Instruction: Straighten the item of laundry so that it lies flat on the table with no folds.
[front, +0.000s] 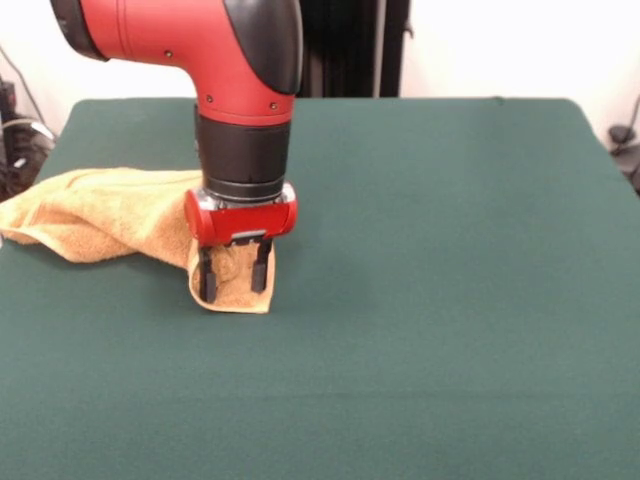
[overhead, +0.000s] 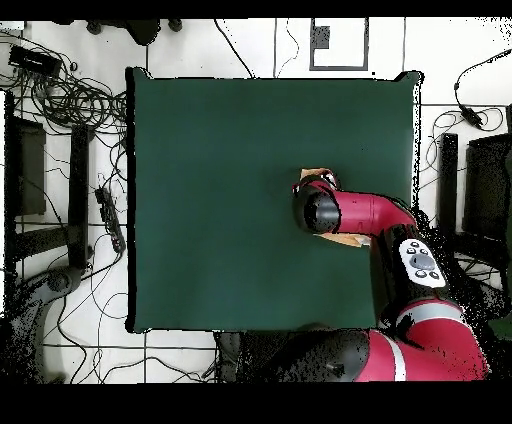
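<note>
The item of laundry (front: 100, 215), an orange-tan terry towel, lies bunched and folded at the left side of the green table (front: 450, 250). One corner of it reaches toward the front, under the arm. My gripper (front: 234, 278) points straight down over that corner. It is open, with a black finger on each side of the cloth and the tips at the table surface. In the overhead view the arm covers most of the towel. Only small strips of the towel (overhead: 345, 240) show beside the wrist, and the gripper itself is hidden on the table (overhead: 220, 200).
The towel's far end reaches the table's left edge (front: 10, 235) in the front view. The overhead view shows cables (overhead: 70, 95) and dark equipment (overhead: 25, 165) on the floor around the table.
</note>
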